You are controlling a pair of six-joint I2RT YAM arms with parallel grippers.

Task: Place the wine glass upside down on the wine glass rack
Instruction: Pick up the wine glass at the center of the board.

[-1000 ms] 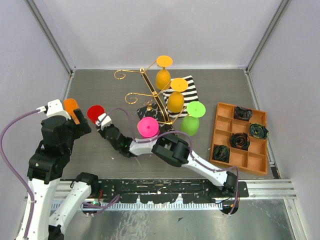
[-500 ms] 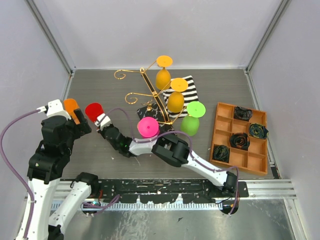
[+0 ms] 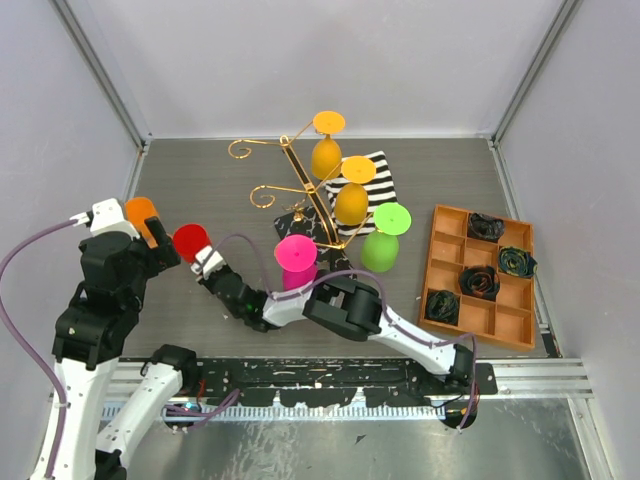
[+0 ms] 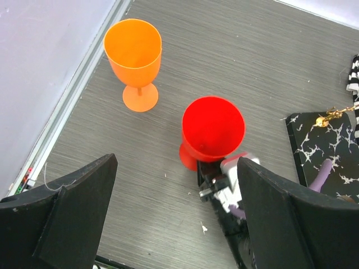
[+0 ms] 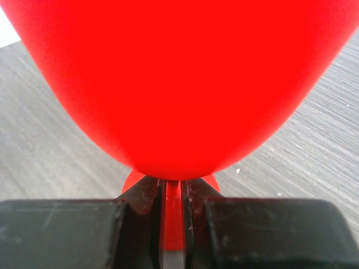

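A red wine glass [image 3: 190,241] stands upright at the left of the table, also in the left wrist view [image 4: 213,131] and filling the right wrist view [image 5: 174,84]. My right gripper [image 3: 207,259] is shut on its stem, low under the bowl [image 5: 173,218]. My left gripper [image 4: 176,224] is open and empty, above and just left of the red glass. The gold wire wine glass rack [image 3: 300,180] stands at the back middle on its black marbled base [image 4: 325,145]. Orange and green glasses hang on it upside down.
An orange glass [image 3: 142,214] stands upright near the left wall, also in the left wrist view [image 4: 133,56]. A pink glass [image 3: 296,258] hangs upside down on the rack. A striped cloth [image 3: 372,185] lies behind the rack. An orange tray [image 3: 478,275] with dark rosettes sits right.
The red glass and my right gripper holding it have shifted slightly, ending a little nearer than a second ago. The left arm has barely moved.
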